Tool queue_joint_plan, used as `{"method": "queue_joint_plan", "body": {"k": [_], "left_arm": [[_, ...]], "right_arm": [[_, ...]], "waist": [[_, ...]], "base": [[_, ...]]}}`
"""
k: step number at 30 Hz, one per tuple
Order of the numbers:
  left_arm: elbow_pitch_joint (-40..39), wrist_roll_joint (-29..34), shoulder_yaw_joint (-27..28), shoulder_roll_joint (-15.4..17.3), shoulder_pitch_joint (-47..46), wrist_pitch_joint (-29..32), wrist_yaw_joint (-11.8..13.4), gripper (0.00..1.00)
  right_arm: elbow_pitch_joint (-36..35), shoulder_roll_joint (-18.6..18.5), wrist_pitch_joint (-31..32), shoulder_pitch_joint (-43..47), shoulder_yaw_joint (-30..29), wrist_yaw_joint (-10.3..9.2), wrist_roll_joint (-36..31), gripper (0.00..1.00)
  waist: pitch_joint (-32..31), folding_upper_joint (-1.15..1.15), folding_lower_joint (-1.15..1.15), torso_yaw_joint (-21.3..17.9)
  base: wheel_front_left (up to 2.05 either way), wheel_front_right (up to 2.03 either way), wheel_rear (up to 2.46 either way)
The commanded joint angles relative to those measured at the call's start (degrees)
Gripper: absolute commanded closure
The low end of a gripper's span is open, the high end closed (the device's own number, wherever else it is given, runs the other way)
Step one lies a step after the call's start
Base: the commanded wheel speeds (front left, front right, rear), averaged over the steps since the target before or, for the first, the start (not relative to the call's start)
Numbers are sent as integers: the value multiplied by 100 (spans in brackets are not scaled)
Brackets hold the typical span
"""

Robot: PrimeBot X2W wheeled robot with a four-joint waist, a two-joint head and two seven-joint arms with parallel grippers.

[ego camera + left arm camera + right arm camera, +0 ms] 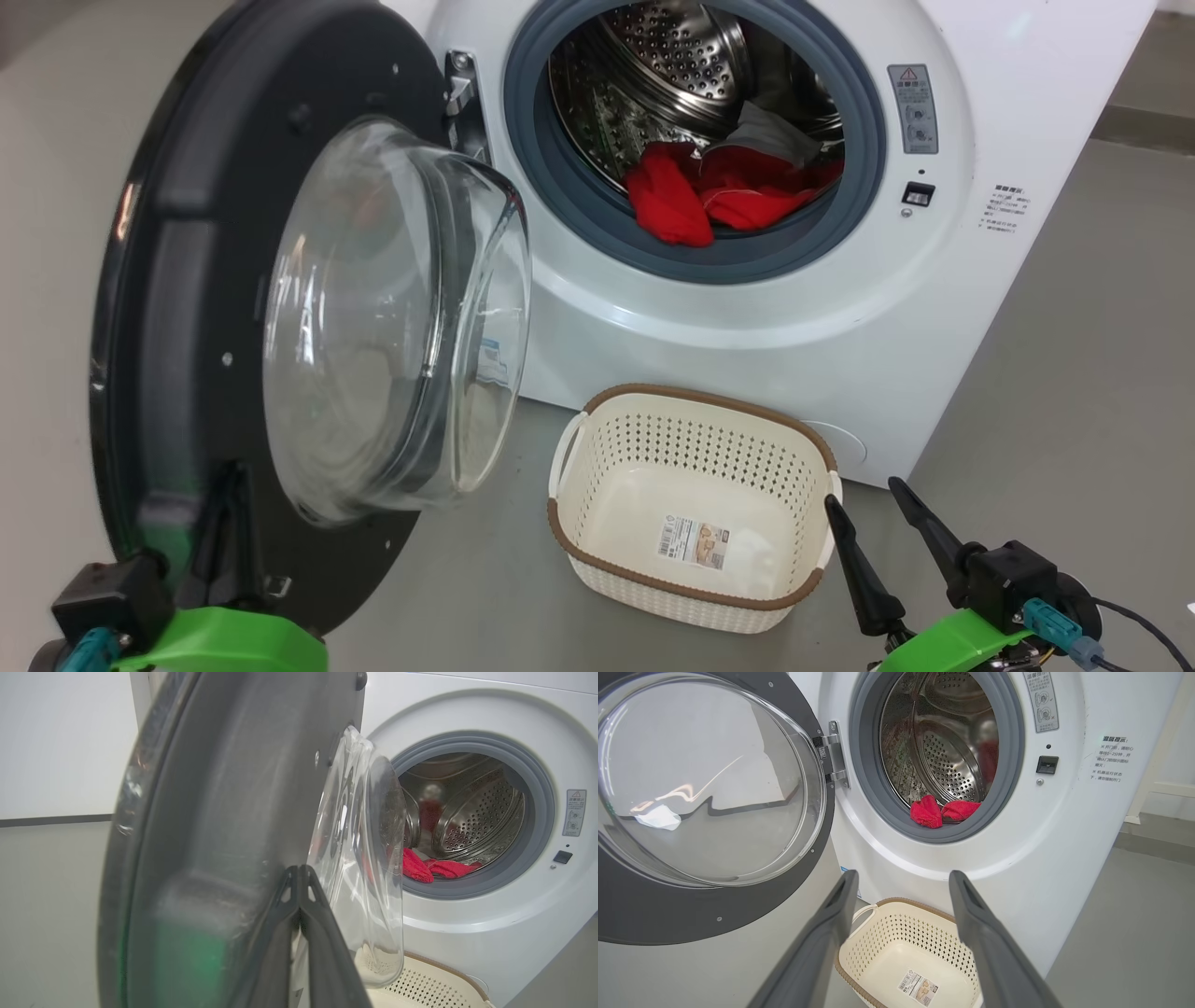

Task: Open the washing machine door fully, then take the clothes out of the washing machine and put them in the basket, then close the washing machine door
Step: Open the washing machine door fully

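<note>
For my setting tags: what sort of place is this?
Likely a laundry area, perhaps a test room: a big white front-loading washing machine with red fabric clothes in its steel drum, and a cream perforated plastic basket on the grey floor.

The washing machine door (224, 812) lies blurred in the left wrist view and runs off its top and bottom edges, while the glass bowl (364, 858) stands before part of the clothes (418, 868) and a corner of the basket (434, 989). In the head view the left gripper (227, 481), dark against the black rim, cannot be judged touching or apart. Print on the warning sticker (912, 107) and the paper label (693, 539) is too small to read.
</note>
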Motion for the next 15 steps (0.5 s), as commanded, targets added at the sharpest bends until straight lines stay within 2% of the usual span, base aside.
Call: {"method": "queue_joint_plan", "body": {"k": [1, 15], "left_arm": [[-42, -62, 358, 218, -180, -19, 118, 100], [458, -393, 896, 491, -575, -148, 198, 100]], "right_arm": [[-114, -14, -37, -274, 133, 36, -72, 0], [-120, -14, -37, -363, 196, 36, -154, 0]], "waist": [[40, 0, 0, -17], [303, 0, 0, -48]], "base": [[0, 0, 0], [0, 0, 0]]}}
